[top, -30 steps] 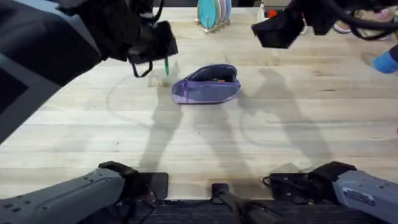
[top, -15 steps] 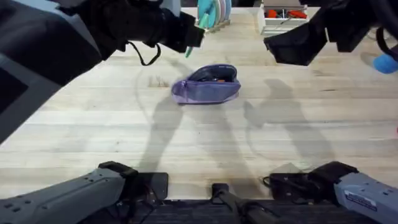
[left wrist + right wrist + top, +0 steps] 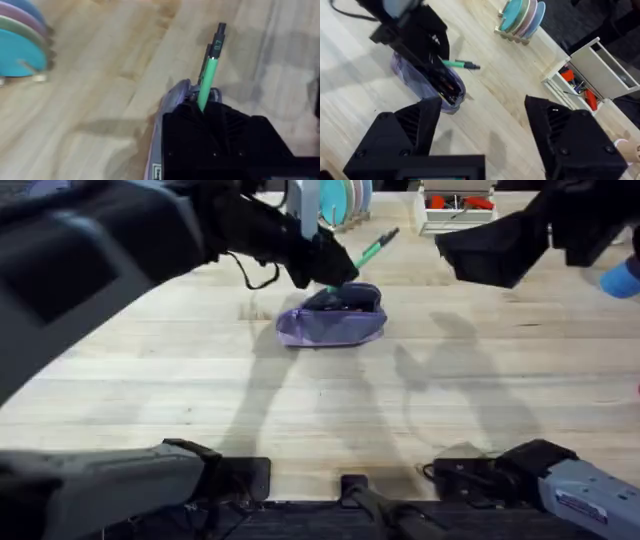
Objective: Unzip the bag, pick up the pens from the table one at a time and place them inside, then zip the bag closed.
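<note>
The lilac bag (image 3: 330,323) lies open on the table (image 3: 330,400), dark items showing in its mouth (image 3: 447,90). My left gripper (image 3: 335,272) hovers just above the bag's back edge, shut on the green pen (image 3: 370,252), which sticks out toward the far right with its black clip end free. In the left wrist view the green pen (image 3: 210,70) juts from between my fingers over the bag (image 3: 172,100). My right gripper (image 3: 500,250) hangs open, high above the table to the bag's right, with nothing between its fingers (image 3: 570,135).
A rack of coloured plates (image 3: 342,200) stands at the back, just behind the bag. A white tray with red and orange items (image 3: 455,205) sits at the back right. A blue object (image 3: 622,278) is at the right edge.
My left gripper has carried the green pen rightward from the air left of the bag to just above the bag's opening. The right gripper drifted slightly right.
</note>
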